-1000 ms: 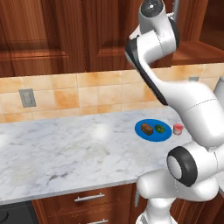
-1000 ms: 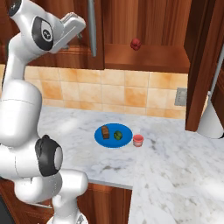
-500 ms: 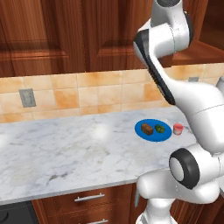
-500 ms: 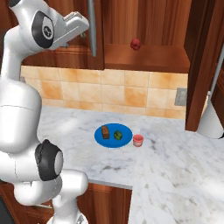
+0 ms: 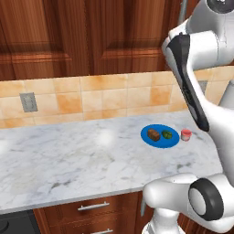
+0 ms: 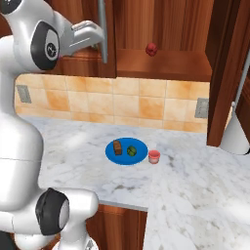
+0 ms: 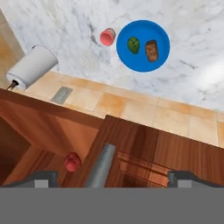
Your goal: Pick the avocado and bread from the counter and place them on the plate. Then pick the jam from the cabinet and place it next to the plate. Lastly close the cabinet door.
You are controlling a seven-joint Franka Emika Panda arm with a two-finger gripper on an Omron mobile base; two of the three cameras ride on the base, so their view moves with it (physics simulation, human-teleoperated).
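At the cabinet door (image 6: 78, 29), the arm reaches for its handle (image 6: 102, 31).

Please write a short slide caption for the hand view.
Open gripper at the cabinet door handle; below, plate holds avocado and bread.

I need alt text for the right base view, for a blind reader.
A blue plate on the marble counter holds the bread and the avocado, with the jam beside it. Above, the cabinet door stands open.
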